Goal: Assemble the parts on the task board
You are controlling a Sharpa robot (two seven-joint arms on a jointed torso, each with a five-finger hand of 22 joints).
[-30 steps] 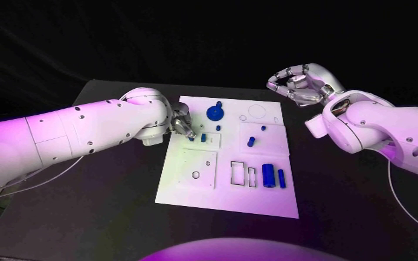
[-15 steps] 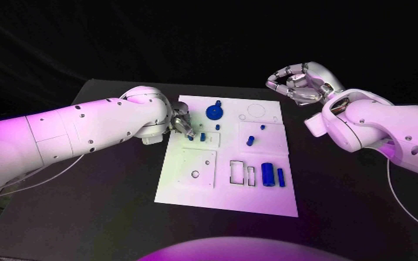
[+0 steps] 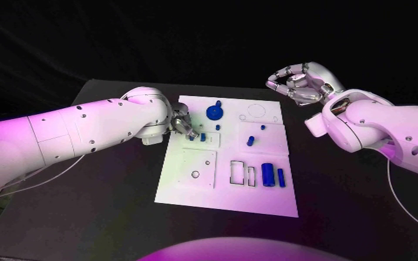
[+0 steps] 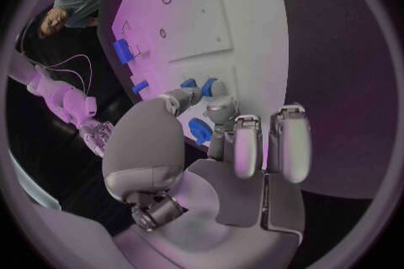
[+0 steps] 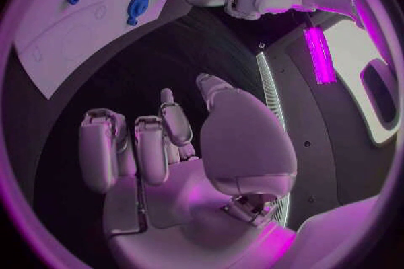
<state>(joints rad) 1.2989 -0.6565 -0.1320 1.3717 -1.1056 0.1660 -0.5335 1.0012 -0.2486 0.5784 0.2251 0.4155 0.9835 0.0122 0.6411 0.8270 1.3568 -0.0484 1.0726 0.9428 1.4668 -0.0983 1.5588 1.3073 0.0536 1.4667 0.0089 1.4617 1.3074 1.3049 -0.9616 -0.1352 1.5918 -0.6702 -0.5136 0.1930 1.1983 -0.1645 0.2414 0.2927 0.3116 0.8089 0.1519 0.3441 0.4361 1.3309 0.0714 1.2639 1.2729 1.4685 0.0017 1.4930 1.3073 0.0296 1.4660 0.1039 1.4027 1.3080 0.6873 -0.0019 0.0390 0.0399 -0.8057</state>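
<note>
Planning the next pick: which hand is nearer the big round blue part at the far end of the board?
Left. The left hand works at the task board's left edge, just beside and nearer than the round blue part. The right hand hovers off the board's far right corner, curled, holding nothing.

From the head view, the left robot hand (image 3: 181,123) shows its metal fingers beyond its own white forearm, but whether its fingers actually pinch the small blue part (image 3: 203,136) at the task board (image 3: 228,197) edge can't be told. In the left wrist view blue pieces show beside the thumb and fingertips (one half hidden), and contact stays unclear. The far tabletop (image 3: 104,92) corner melts into the dark backdrop. The right robot hand (image 3: 299,84) has its fingers curled in, palm interior shadowed. In the right wrist view the board (image 5: 59,27) is cut off by the circle's rim, its small parts too tiny to identify.
</note>
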